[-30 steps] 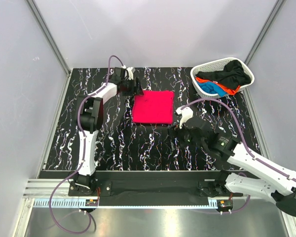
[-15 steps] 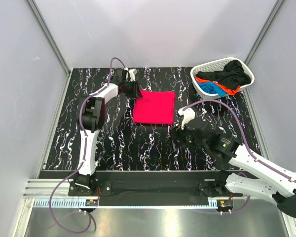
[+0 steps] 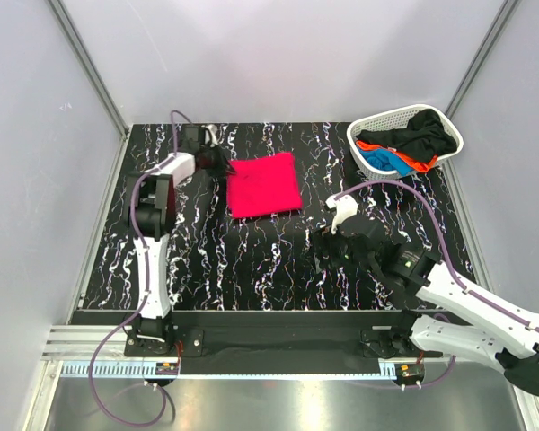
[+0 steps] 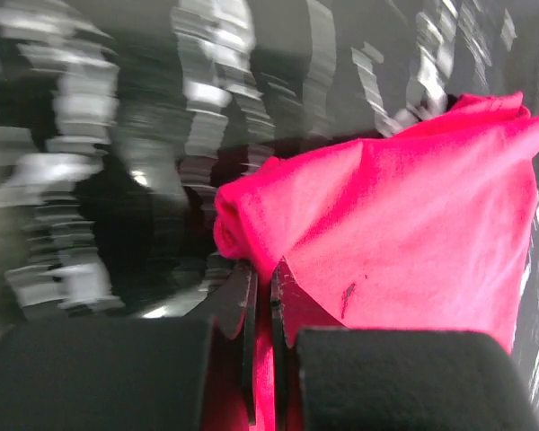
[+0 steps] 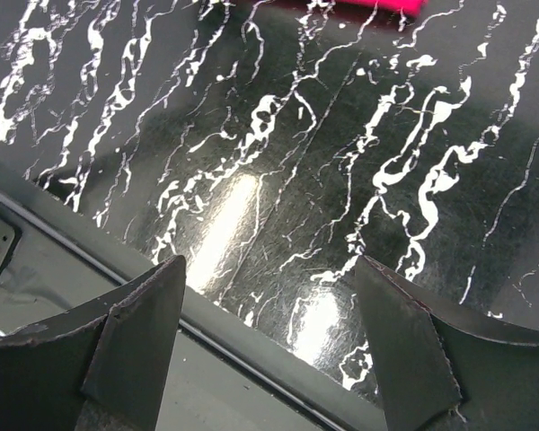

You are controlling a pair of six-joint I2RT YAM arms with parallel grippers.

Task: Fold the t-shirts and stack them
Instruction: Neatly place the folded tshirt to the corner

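Folded pinkish-red t-shirt lay askew on black marbled table, left gripper at its left edge, right gripper stood apart, white basket held more shirts

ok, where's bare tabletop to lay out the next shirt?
Biggest bare patch: near-left table, bordered by the left arm, the red t-shirt and the right pincer. A narrower gap lies between that shirt and the basket. Crowded: far-right corner with the basket, near right under the right arm.

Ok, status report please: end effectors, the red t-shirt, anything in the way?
Left end effector shut on pink-red t-shirt corner. Right end effector open, over the table. T-shirt folded. Nothing in the way; basket far right.
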